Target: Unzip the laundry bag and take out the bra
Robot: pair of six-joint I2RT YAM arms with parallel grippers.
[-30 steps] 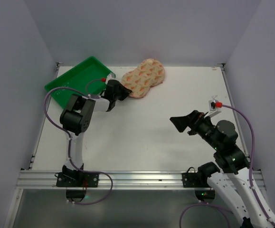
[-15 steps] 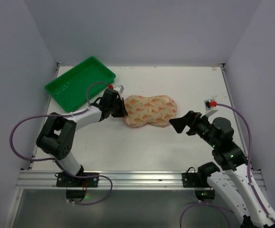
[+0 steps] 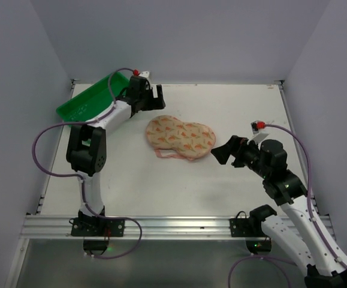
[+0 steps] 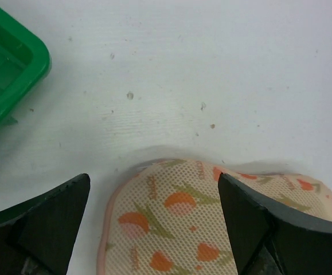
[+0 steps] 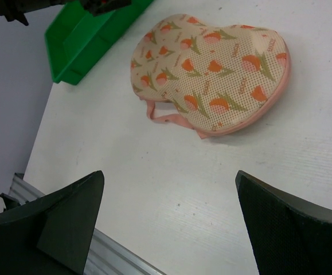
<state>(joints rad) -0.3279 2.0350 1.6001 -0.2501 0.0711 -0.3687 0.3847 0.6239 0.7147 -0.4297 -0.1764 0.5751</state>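
Now we see the laundry bag [image 3: 180, 138] lying flat on the desk [image 3: 239, 108], to the right of the green tray [image 3: 80, 107] and clear of it, with its pink loop [image 5: 167, 118] trailing at one edge. Our left fingers [image 4: 45, 220] hang spread apart and empty by the tray's right end, short of the bag. Our right fingers [image 5: 57, 220], likewise parted and empty, hover beyond the bag on the side away from the tray.

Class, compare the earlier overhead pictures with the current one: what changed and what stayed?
The left gripper dragged the laundry bag from beside the green tray to mid-table, then let go and drew back toward the tray, open. The right gripper stayed open and roughly in place; the tray did not move.
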